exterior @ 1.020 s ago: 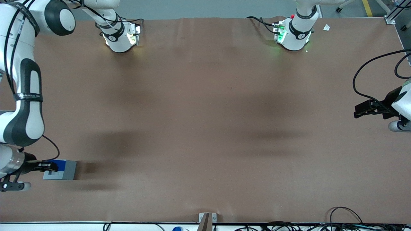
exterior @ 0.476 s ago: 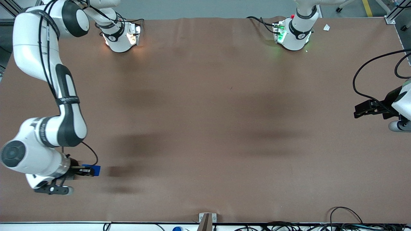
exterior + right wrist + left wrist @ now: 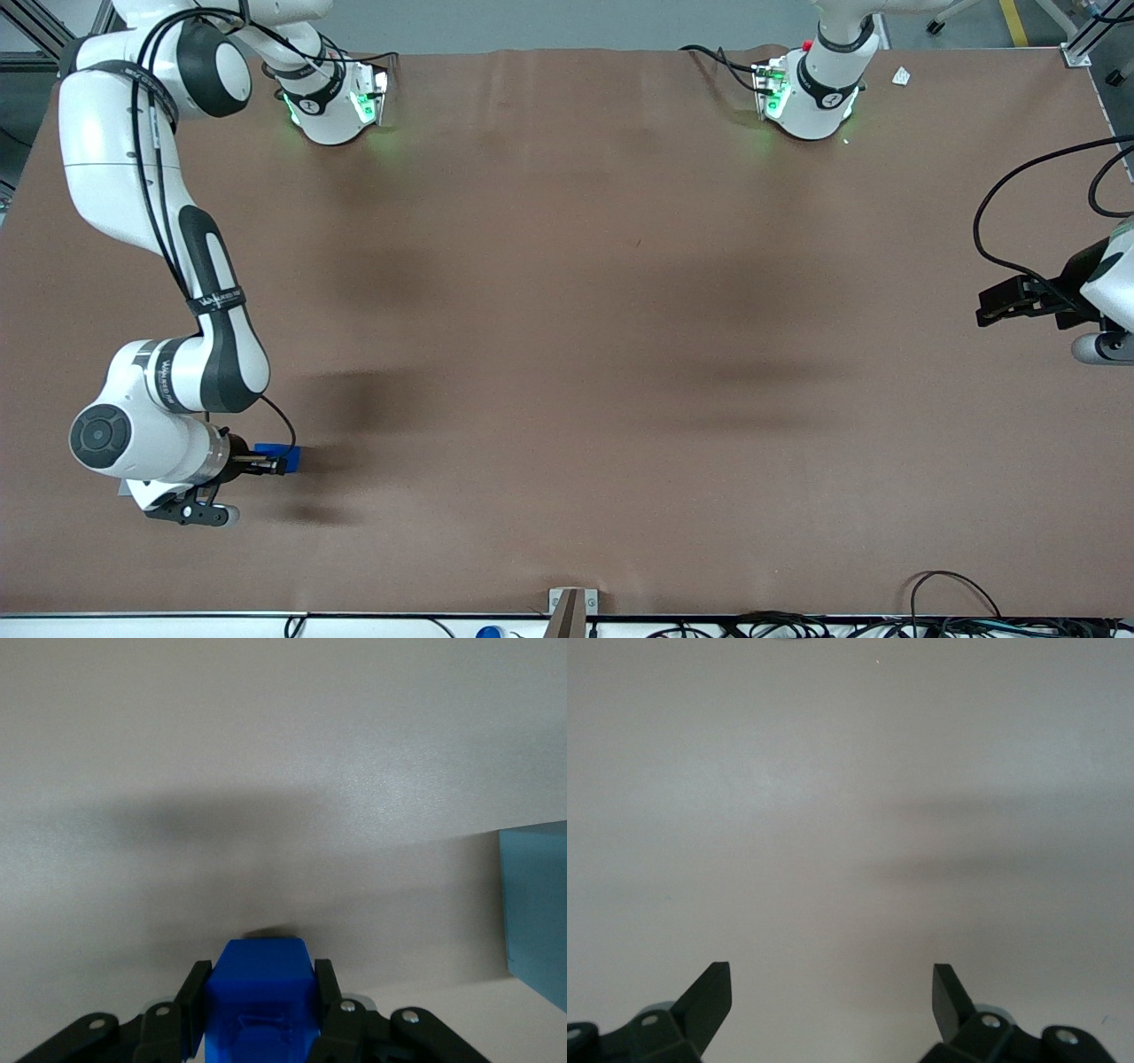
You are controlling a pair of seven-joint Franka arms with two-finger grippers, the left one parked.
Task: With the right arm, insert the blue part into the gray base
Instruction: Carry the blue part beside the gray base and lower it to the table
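I have the gripper (image 3: 260,1014) clamped on the blue part (image 3: 260,997), lowered onto or almost onto the table (image 3: 620,354) just beside the gray base (image 3: 536,912), so I judge it can be aligned over the socket.

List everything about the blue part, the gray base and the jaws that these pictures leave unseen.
- Gray base: cut off by the frame edge in the right wrist view, so its socket is unseen. The right arm covers nearly all of it in the front view.
- Blue part: its underside and sides are hidden by the jaws of the gripper, which is shut on it beside the base.
- Its exact height above the table: undeterminable.
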